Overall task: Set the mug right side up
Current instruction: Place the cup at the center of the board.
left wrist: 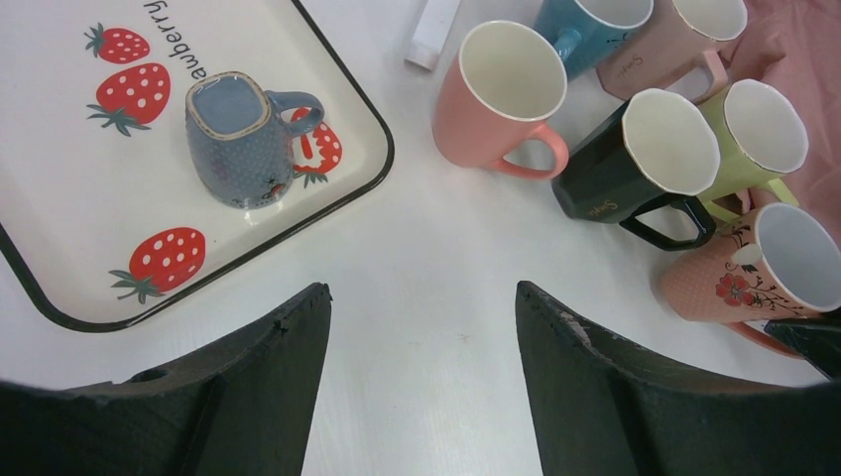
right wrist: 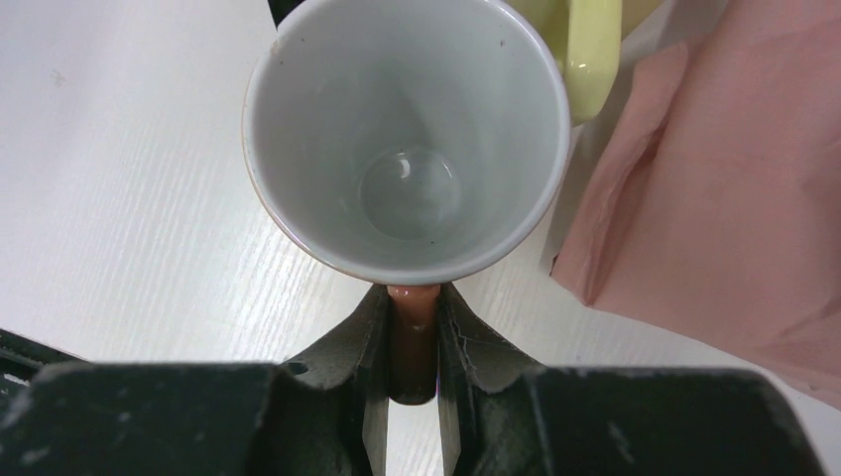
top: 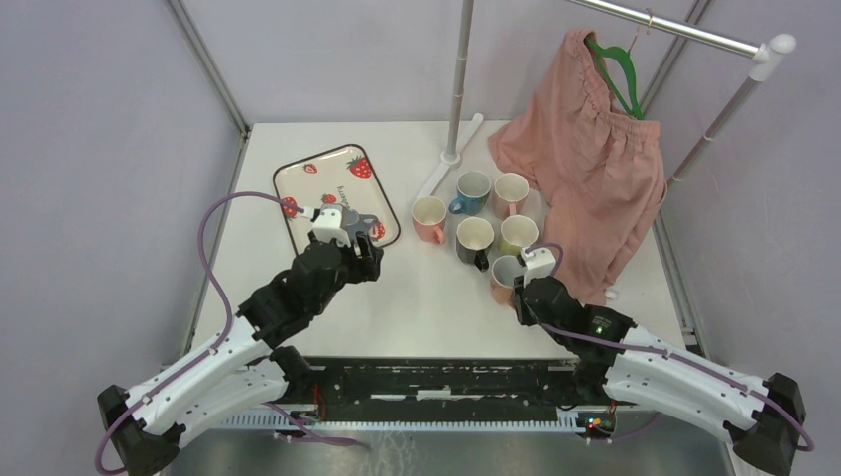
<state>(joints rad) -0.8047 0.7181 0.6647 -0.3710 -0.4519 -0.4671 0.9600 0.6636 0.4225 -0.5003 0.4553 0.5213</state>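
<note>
A pink mug with a flower print point(right wrist: 407, 149) stands mouth up at the near right of a cluster of mugs, its white inside empty. My right gripper point(right wrist: 414, 297) is shut on its handle point(right wrist: 412, 342) from the near side. The same mug point(top: 506, 270) shows in the top view, just ahead of the right wrist. A grey-blue mug point(left wrist: 238, 139) sits bottom up on the strawberry tray point(left wrist: 60, 248), handle pointing right. My left gripper point(left wrist: 420, 290) hovers open over bare table between tray and cluster, holding nothing.
Several upright mugs stand close together: pink point(left wrist: 501, 94), black point(left wrist: 635, 154), green point(left wrist: 759, 139), blue point(left wrist: 585, 25) and beige point(left wrist: 684, 40). Pink shorts point(top: 595, 149) hang from a rack at the back right and drape onto the table beside the mugs. The rack pole point(top: 459, 79) rises behind.
</note>
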